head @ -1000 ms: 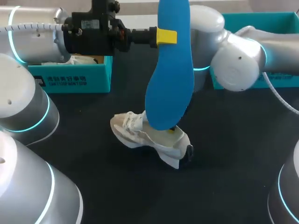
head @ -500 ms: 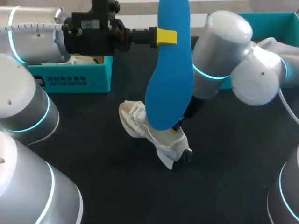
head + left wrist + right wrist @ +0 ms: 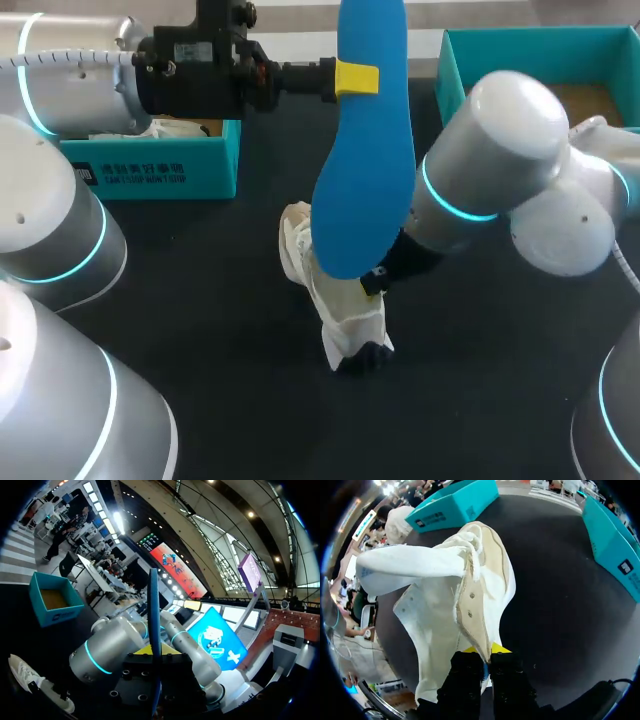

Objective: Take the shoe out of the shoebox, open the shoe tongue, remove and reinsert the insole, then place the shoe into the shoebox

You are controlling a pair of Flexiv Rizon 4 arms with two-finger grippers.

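Your left gripper (image 3: 357,77) clamps the smooth blue insole (image 3: 362,190) upright; your right gripper (image 3: 482,652) pinches the stitched edge of the white shoe (image 3: 445,605) between its fingers.

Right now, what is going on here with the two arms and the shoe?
The left gripper holds the blue insole upright, high above the table. The right gripper is shut on the edge of the white shoe at its opening, low down under the insole's lower end. A teal box stands at the back on the left and a second box on the right; the shoe is in neither. The insole is not yet back in the shoe.
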